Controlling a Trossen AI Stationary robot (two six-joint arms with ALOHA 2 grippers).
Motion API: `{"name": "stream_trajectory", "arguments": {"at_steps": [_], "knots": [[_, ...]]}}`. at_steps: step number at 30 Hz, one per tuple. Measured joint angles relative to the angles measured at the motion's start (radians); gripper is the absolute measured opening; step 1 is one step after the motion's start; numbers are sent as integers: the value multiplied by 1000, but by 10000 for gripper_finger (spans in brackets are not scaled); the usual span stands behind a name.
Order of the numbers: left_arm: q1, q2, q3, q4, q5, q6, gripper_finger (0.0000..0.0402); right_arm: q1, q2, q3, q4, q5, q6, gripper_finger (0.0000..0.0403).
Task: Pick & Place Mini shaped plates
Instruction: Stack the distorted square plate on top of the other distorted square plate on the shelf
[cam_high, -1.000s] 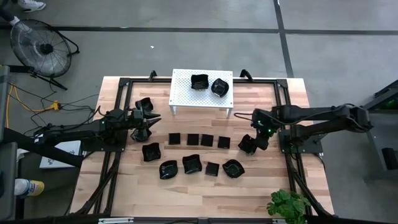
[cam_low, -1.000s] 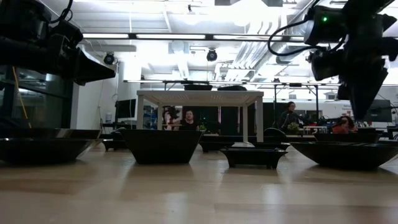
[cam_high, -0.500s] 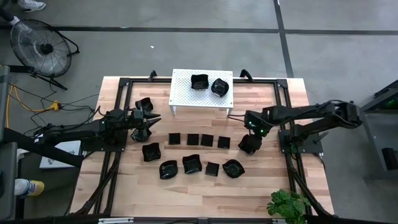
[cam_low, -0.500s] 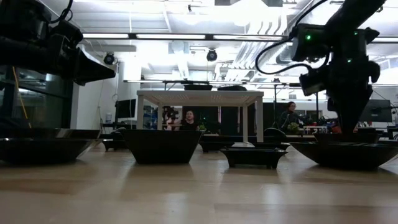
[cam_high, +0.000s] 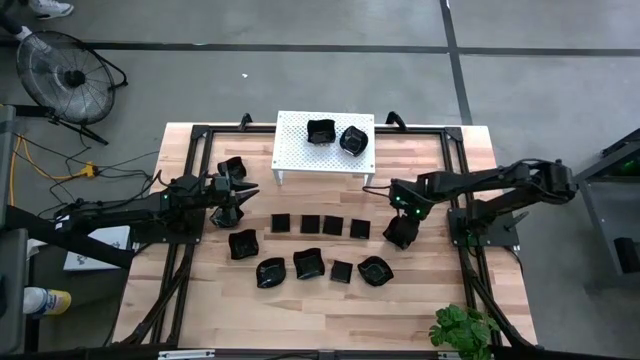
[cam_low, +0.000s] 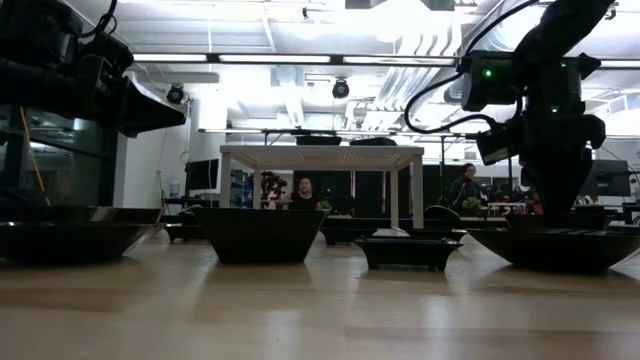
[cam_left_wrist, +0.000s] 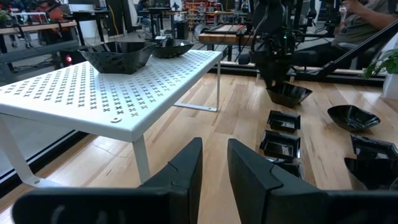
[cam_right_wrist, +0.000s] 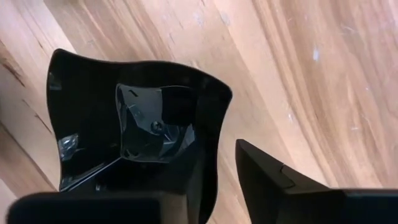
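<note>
Glossy black mini shaped plates (cam_high: 322, 245), flat squares and wavy bowls, scattered mid-table, two plates on stand (cam_high: 336, 135)

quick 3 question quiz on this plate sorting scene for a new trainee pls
1. How many black dishes sit on the white stand?
2. True or false: the left tool is carrying a dish.
3. Where is the right tool?
A. Above the stand
B. Down at a wavy-rimmed dish on the table, just right of the row of flat square plates
C. Parked off the table

Key
1. Two.
2. False: its fingers stand slightly apart with nothing between them.
3. B: its fingers straddle that dish's rim.
</note>
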Motion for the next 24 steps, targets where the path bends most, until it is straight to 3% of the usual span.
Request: {"name": "stream_trajectory", "arguments": {"at_steps": [10, 24], "knots": [[0, 0, 0, 0, 0, 0, 73, 0, -1, 0, 0, -16, -4, 5], [0, 0, 0, 0, 0, 0, 73, 0, -123, 1, -14, -80, 10, 2]]}}
